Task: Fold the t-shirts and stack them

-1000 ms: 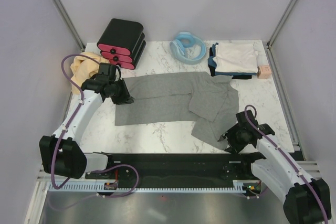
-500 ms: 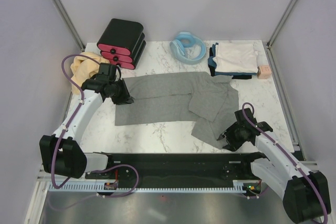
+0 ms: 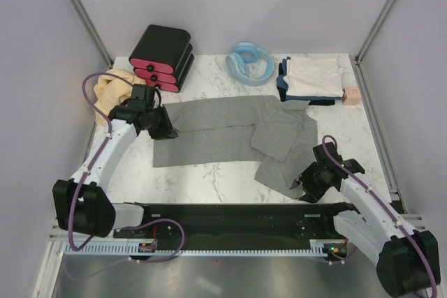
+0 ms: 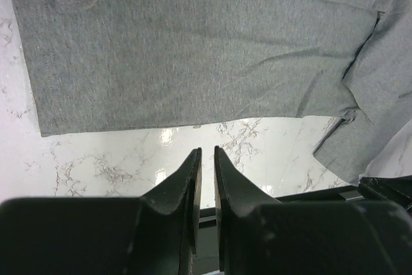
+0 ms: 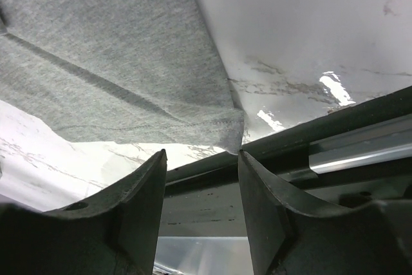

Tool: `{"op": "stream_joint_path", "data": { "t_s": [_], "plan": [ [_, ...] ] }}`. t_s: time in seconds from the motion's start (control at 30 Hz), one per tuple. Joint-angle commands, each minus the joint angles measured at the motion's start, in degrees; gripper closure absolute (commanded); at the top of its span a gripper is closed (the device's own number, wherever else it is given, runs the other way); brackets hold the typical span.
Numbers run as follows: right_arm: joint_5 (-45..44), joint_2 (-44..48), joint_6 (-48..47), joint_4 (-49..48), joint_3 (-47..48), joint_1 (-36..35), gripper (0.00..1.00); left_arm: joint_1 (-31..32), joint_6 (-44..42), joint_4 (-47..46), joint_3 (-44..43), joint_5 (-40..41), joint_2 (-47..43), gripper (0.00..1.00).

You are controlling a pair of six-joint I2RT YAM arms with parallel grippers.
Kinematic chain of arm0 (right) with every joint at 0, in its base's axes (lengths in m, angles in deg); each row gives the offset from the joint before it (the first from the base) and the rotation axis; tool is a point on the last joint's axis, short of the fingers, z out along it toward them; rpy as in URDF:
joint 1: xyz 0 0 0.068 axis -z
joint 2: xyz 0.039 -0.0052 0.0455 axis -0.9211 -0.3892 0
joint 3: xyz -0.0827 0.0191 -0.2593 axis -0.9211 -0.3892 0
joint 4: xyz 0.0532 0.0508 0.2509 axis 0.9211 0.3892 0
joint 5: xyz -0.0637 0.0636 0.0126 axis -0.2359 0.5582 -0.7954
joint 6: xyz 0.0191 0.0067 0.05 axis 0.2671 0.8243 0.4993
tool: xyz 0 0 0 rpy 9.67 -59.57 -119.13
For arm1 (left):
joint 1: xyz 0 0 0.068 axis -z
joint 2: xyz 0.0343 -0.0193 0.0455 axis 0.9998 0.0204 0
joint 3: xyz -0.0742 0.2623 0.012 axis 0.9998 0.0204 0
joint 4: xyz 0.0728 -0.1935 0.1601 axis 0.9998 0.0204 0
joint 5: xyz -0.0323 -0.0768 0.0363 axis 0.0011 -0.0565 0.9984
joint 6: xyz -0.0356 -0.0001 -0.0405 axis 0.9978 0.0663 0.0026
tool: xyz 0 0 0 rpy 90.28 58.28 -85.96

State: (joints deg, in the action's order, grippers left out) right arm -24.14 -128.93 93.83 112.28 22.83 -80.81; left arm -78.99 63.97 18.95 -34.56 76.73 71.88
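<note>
We are lining the right end effector, jaws parted, on the near corner of the grey shirt, which is lying just ahead of its tips on the bench. The left end effector is nearly closed, holding nothing, shirt beyond it. Pinching cloth alone should be cleanest.

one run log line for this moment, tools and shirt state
left tool: nearly shut, empty, above table | right tool: open at near corner of large heather-grey cotton t-shirt | shirt: part folded | folded stack: far right
</note>
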Motion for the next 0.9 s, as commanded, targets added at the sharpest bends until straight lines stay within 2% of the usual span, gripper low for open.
{"op": "stream_joint_path", "data": {
  "t_s": [0.0, 0.87],
  "plan": [
    [-1.1, 0.6, -0.9, 2.3, 1.0, -0.1, 0.44, 0.2, 0.6, -0.6, 0.4, 0.0, -0.8, 0.8],
    [-1.0, -0.8, -1.1, -0.3, -2.2, 0.0, 0.5, 0.2, 1.0, -0.6, 1.0, -0.2, -1.7, 0.8]
  ]
}}
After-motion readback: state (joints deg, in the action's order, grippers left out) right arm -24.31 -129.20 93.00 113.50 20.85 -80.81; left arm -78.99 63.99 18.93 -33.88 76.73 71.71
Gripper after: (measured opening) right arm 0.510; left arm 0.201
